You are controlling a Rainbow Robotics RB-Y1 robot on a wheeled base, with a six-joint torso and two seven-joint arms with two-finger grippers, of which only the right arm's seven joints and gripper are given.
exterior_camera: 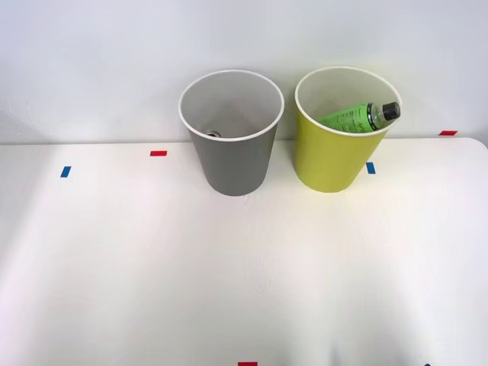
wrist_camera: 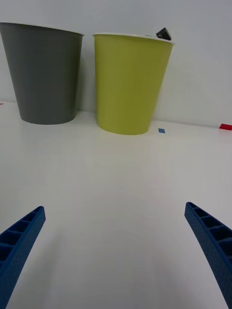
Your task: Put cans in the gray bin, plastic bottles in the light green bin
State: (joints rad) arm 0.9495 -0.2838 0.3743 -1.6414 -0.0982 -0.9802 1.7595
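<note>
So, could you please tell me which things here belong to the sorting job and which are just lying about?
Job:
- gray bin, a can top just visible inside
- light green bin
- green bottle leaning inside it
- right end effector, open

Lying about:
- red tape marks
- blue tape marks

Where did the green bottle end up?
In the front view the green bottle lies tilted inside the light green bin, its black cap resting against the rim. That bin stands right of the gray bin, near the wall.
</note>
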